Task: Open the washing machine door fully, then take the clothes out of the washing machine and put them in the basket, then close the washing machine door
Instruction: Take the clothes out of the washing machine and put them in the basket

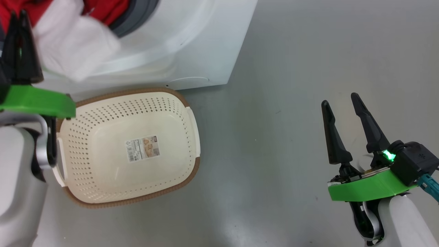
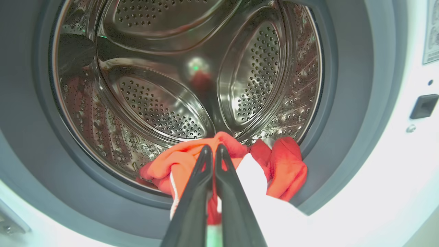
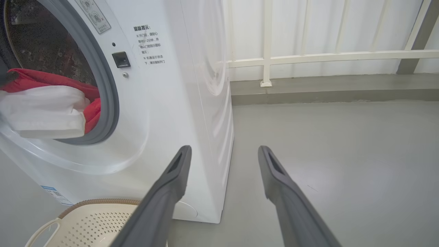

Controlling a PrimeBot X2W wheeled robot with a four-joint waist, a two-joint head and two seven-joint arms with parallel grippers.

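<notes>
Nearest me, my right pincer (image 1: 339,99) hangs over bare floor (image 1: 274,154), fingers spread wide and holding nothing. It is well apart from everything, so I see no risk there. The basket (image 1: 197,168) sits on the floor just in front of the washing machine (image 1: 205,41), roughly beneath the opening, with nothing in it yet.

My left pincer (image 2: 212,149) is pinched shut on the clothes (image 2: 284,168) at the lower lip of the opening. The bite looks like a thin fold near the fingertips, and that is my main worry. The bundle could slip out of so small a grip and land on the floor short of the basket.

The white part spills out over the grey rubber ring (image 2: 343,103), while red folds lie on the edge of the drum (image 2: 154,103). I think a fold could drag on that ring and pull free. The basket looks light, so a drop onto its rim might tip it.
</notes>
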